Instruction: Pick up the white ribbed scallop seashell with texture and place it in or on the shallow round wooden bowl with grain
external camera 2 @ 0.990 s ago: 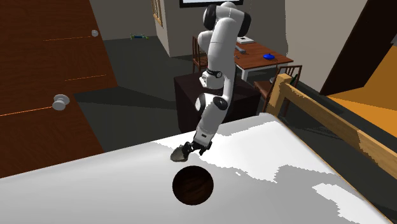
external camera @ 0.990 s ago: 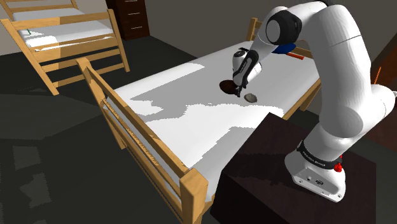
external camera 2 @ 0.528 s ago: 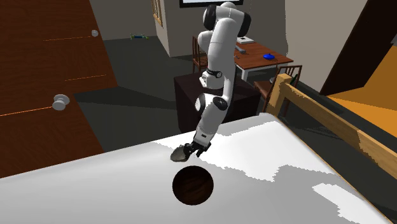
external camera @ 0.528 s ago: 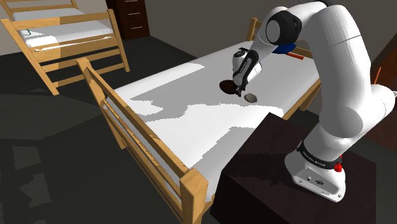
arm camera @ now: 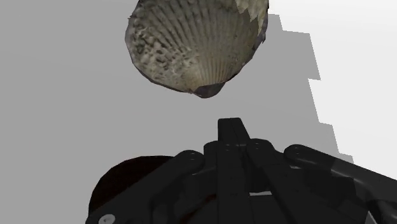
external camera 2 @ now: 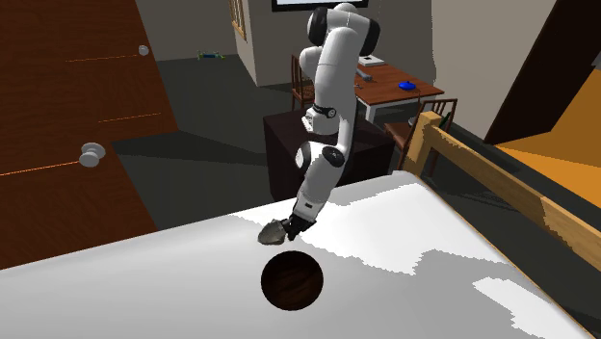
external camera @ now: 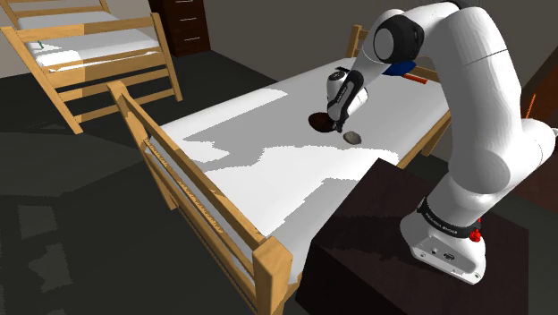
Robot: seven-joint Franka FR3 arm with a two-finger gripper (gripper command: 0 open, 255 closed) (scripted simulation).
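Wrist view, nearest to us: the black gripper point(arm camera: 231, 124) has its two fingers pressed together with nothing between them. Just beyond the fingertips, across a strip of white mattress point(arm camera: 57, 95), lies the ribbed scallop shell point(arm camera: 194, 44). It is mottled grey-brown, with its narrow hinge end turned toward the fingers. Under the hand, partly hidden by it, we make out the dark round bowl point(arm camera: 118, 188).

In the shoulder view we begin at the dark stand point(external camera: 376, 224), from which the white arm point(external camera: 478, 107) reaches over the bed toward eleven o'clock. The gripper point(external camera: 342, 128) hangs low over the mattress between bowl point(external camera: 317, 121) and shell point(external camera: 353, 137). The shell sits at four o'clock from the bowl, near it but outside it. A wooden bed rail point(external camera: 192, 192) runs along the near side, and a second wooden bed point(external camera: 89, 54) stands farther off.

In the second exterior view the bowl point(external camera 2: 291, 282) is nearest us, with the shell point(external camera 2: 271, 232) at eleven o'clock from it. The gripper point(external camera 2: 288, 230) is just beside the shell at three o'clock. A brown door point(external camera 2: 67, 125) stands at our nine o'clock, and a desk point(external camera 2: 385, 82) lies beyond the arm.
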